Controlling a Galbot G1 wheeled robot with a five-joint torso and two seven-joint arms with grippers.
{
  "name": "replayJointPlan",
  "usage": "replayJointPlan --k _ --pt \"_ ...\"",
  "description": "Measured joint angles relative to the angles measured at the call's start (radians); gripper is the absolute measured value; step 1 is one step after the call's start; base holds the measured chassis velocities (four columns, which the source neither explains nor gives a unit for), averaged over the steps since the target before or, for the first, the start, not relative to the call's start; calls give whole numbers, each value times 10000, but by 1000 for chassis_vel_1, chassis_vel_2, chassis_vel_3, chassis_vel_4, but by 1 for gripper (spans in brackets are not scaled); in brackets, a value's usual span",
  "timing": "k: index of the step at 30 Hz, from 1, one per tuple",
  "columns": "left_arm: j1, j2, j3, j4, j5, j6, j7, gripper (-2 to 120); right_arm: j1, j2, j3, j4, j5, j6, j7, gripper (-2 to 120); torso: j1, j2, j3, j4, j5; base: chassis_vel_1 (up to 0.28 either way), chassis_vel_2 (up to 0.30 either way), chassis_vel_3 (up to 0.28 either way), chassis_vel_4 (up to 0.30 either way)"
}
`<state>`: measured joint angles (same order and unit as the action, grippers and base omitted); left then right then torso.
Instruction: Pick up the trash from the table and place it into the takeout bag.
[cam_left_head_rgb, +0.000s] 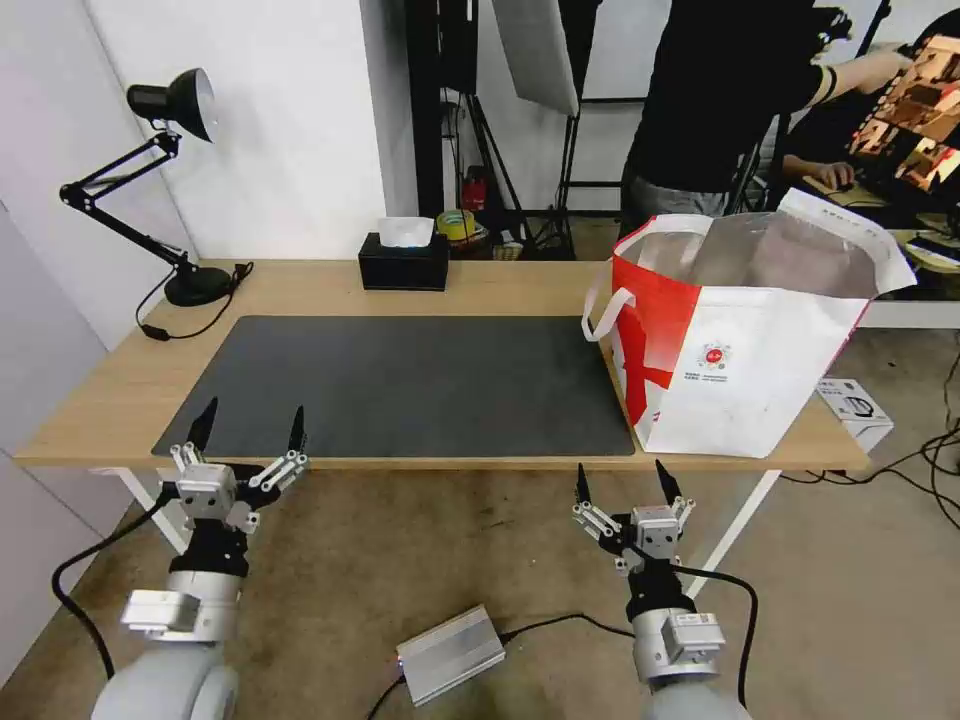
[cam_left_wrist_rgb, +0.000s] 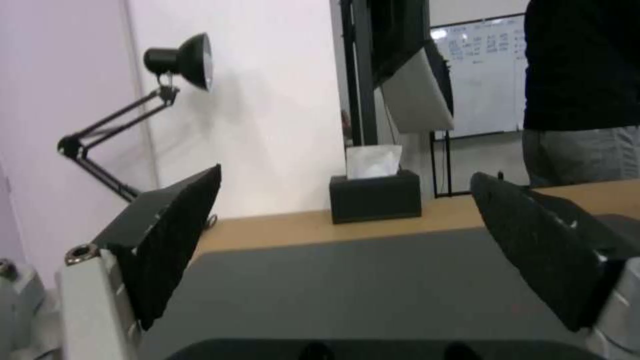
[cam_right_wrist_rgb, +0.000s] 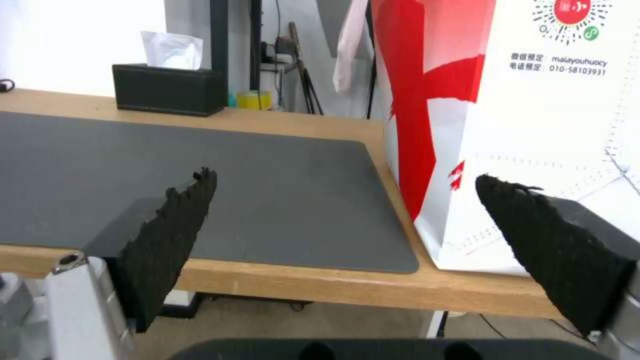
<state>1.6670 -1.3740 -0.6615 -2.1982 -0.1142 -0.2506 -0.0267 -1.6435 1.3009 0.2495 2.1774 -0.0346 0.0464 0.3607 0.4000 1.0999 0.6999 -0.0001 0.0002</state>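
Down at the near edge of the table (cam_left_head_rgb: 120, 400), the left gripper (cam_left_head_rgb: 250, 424) and right gripper (cam_left_head_rgb: 621, 482) point up, black serrated fingers spread apart and empty. Beyond lies a flat dark mat (cam_left_head_rgb: 410, 385). The bag (cam_left_head_rgb: 740, 340) stands on the table's right end, its foil-lined inside plainly visible.

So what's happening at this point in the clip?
Nothing is being handled. The left gripper and the right gripper both hang open and empty at the table's near edge, left over the dark grey mat's corner, right just short of the edge. The takeout bag stands open at the table's right end. On the tabletop are also a black tissue box and a desk lamp at the back.
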Motion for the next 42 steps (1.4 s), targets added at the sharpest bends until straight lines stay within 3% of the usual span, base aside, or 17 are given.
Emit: replayJointPlan --k 8,23,42 --pt "691 -633 382 297 370 -728 -291 100 -58 83 6 22 -35 5 -13 98 0 0 1 2 -1 0 0 0 0" --pt "1277 -755 626 796 784 -1621 -710 100 -245 346 35 52 -244 4 -20 100 0 0 1 1 -1 0 0 0 0" --pt "1365 -856 721 958 1111 -1976 -696 100 -371 492 25 14 -392 46 -134 100 1 0 1 1 -2 0 0 0 0"
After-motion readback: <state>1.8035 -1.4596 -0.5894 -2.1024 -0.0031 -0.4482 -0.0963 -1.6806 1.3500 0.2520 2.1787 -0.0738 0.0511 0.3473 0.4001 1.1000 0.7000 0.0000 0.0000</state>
